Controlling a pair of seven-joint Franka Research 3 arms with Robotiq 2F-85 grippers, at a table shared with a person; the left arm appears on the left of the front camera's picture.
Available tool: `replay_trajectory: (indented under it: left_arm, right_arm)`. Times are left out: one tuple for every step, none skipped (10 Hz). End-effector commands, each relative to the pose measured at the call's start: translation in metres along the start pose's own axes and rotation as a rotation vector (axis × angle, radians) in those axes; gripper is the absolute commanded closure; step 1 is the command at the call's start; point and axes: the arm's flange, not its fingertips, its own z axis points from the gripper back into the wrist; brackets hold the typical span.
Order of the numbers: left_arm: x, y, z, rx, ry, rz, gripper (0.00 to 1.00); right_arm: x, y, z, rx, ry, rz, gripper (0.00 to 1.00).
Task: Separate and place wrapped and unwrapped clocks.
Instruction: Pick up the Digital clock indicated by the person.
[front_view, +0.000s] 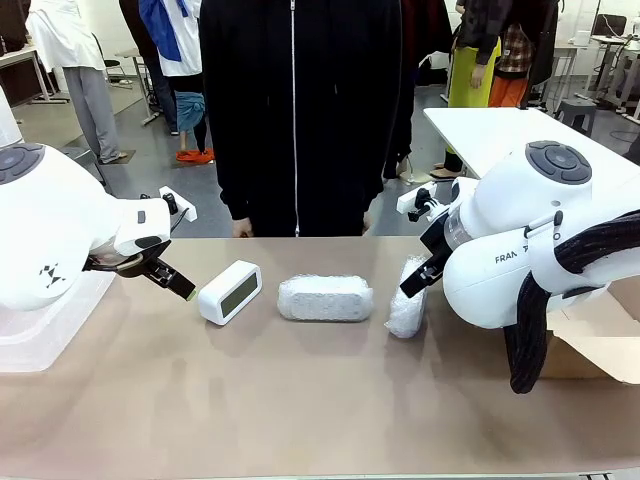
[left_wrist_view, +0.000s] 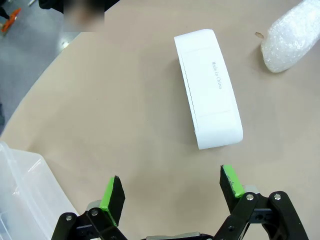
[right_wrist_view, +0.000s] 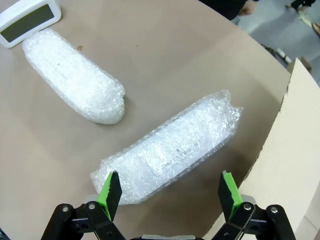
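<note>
While my left gripper (left_wrist_view: 171, 189) hangs released, pads wide apart, the smooth white plastic clock (left_wrist_view: 210, 95), a rounded rectangle, lies just beyond its fingertips near the tan worktop's (left_wrist_view: 125, 115) far edge, its small print apparently reading "Made In China". My right gripper (right_wrist_view: 167, 192), equally spread, hovers close at one end of a bumpy translucent bubble-wrap bundle (right_wrist_view: 170, 150). The second bundle (right_wrist_view: 75, 82) lies between it and the clock.

Three things sit in a row on the table (front_view: 300, 400). Taking the mid bundle (front_view: 324, 298) as centre: clock (front_view: 230, 291) at 9 o'clock, R bundle (front_view: 407, 297) at 3, person (front_view: 300, 110) at 12, behind the far edge. My left gripper (front_view: 183, 287) is just beside the clock, at its 9. My right gripper (front_view: 415, 280) is at the R bundle's 3. Bin (left_wrist_view: 20, 185) far L, cardboard box (front_view: 600, 350) far R.
</note>
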Motion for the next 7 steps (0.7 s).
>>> replay_trajectory:
  left_arm:
    - [-0.0004, 0.0013, 0.0000, 0.000, 0.000, 0.004, 0.00]
    - [0.0000, 0.0000, 0.0000, 0.000, 0.000, 0.000, 0.00]
    - [0.0000, -0.0001, 0.0000, 0.000, 0.000, 0.000, 0.00]
    - [0.0000, -0.0001, 0.0000, 0.000, 0.000, 0.000, 0.00]
    - [0.0000, -0.0001, 0.0000, 0.000, 0.000, 0.000, 0.00]
    - [0.0000, -0.0001, 0.0000, 0.000, 0.000, 0.000, 0.00]
    - [0.0000, -0.0001, 0.0000, 0.000, 0.000, 0.000, 0.00]
  right_arm:
    - [0.0000, -0.0001, 0.0000, 0.000, 0.000, -0.001, 0.00]
    - [0.0000, -0.0001, 0.0000, 0.000, 0.000, -0.001, 0.00]
    - [0.0000, -0.0001, 0.0000, 0.000, 0.000, -0.001, 0.00]
    - [0.0000, -0.0001, 0.0000, 0.000, 0.000, -0.001, 0.00]
    - [0.0000, -0.0001, 0.0000, 0.000, 0.000, -0.001, 0.00]
    - [0.0000, -0.0001, 0.0000, 0.000, 0.000, -0.001, 0.00]
    - [0.0000, -0.0001, 0.0000, 0.000, 0.000, -0.001, 0.00]
